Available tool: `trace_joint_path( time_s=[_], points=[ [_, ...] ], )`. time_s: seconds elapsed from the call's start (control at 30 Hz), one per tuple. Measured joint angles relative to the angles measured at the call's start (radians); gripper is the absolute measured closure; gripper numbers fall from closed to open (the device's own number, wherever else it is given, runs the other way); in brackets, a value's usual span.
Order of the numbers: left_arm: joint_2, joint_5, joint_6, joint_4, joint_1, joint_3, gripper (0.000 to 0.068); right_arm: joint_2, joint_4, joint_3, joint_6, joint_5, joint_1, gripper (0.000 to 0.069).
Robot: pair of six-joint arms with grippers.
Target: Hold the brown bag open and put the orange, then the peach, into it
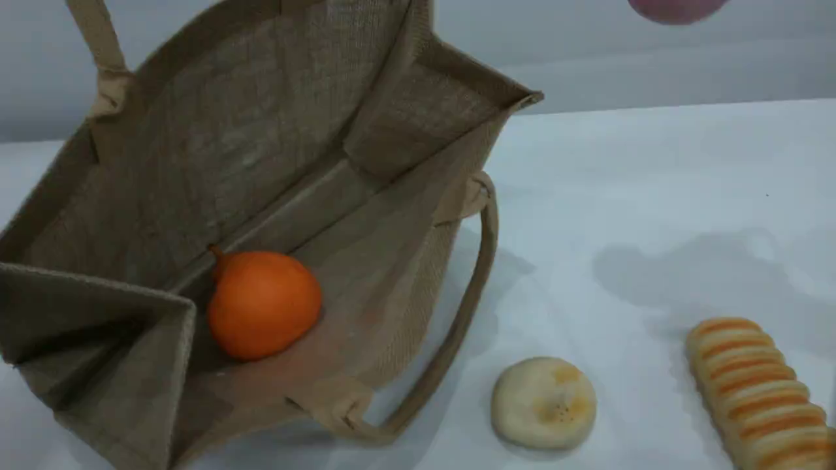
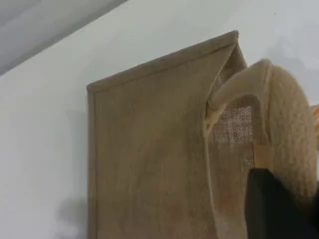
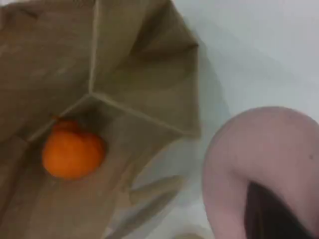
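Well back from the worktop's front edge, the bright orange knobbed fruit (image 1: 263, 305) lies inside the tan woven jute bag (image 1: 261, 150). Left jaws pinch its beige rope handle (image 2: 291, 134); right jaws pinch the pale pink peach (image 3: 264, 164) high beside the bag's mouth. Released early, it would likely miss.

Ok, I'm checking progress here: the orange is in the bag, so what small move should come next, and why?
Probably carry the peach, held in the right claw, leftward until it is over the brown bag. The orange already lies inside, the left claw holds a handle up so the mouth gapes, and the peach is off to the bag's right, above the table.
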Motion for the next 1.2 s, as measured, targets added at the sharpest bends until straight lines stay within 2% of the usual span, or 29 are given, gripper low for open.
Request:
trace_joint_path(
  time_s=[0.2, 0.37, 0.63, 0.83, 1.0, 1.2],
  points=[
    [0.000, 0.000, 0.006, 0.001, 0.000, 0.000, 0.0602, -0.139, 0.120, 0.202, -0.053, -0.117, 0.118, 0.0663],
    [0.000, 0.000, 0.007, 0.001, 0.000, 0.000, 0.0602, -0.211, 0.189, 0.294, -0.047, -0.245, 0.293, 0.0663],
    [0.000, 0.000, 0.010, -0.001, 0.000, 0.000, 0.0602, -0.070, 0.309, 0.294, -0.061, -0.515, 0.588, 0.0663],
    [0.000, 0.000, 0.009, -0.002, 0.000, 0.000, 0.0602, 0.056, 0.403, 0.255, -0.101, -0.700, 0.730, 0.0663],
    [0.000, 0.000, 0.008, -0.002, 0.000, 0.000, 0.0602, 0.168, 0.413, 0.171, -0.124, -0.806, 0.797, 0.0663],
    [0.000, 0.000, 0.008, -0.002, 0.000, 0.000, 0.0602, 0.344, 0.411, 0.049, -0.146, -0.900, 0.792, 0.0661]
  ],
)
